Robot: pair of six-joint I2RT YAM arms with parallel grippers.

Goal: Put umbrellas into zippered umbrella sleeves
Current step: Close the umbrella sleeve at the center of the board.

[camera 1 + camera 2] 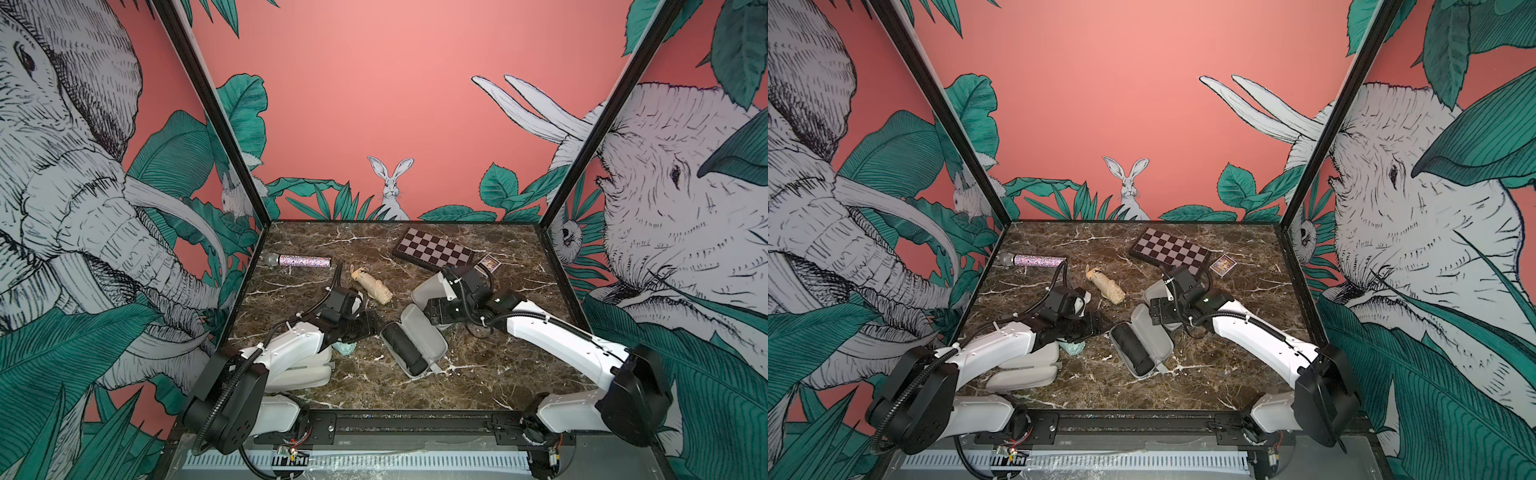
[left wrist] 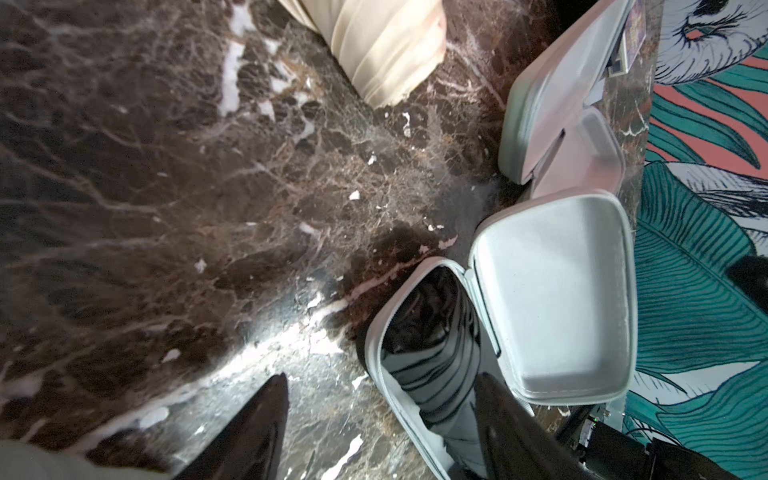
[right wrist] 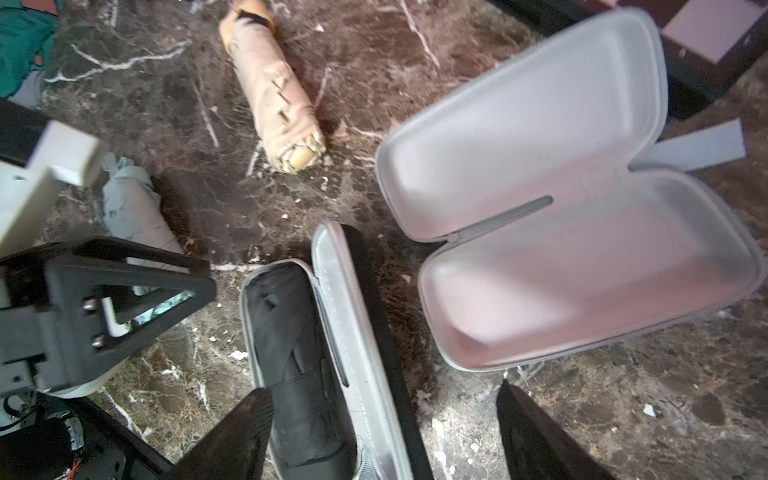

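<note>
A pale grey zippered sleeve [image 1: 432,353] lies open mid-table with a black umbrella [image 1: 405,349] in its lower half; its pale grey lid [image 2: 552,299] is raised. My left gripper [image 2: 380,386] is open beside that sleeve, one finger [image 2: 498,411] over the black umbrella. My right gripper [image 3: 382,392] is open, its jaws astride the lid's edge [image 3: 353,332] without touching it. A tan umbrella [image 1: 372,284] lies loose behind. A mint umbrella [image 1: 345,348] lies by the left arm. A second sleeve [image 3: 561,249] lies open and empty under the right arm.
A third pale sleeve [image 1: 307,370] sits mostly hidden under the left arm. A glittery microphone [image 1: 299,260] lies at the back left. A chequered board box [image 1: 432,249] and a small card [image 1: 488,264] lie at the back right.
</note>
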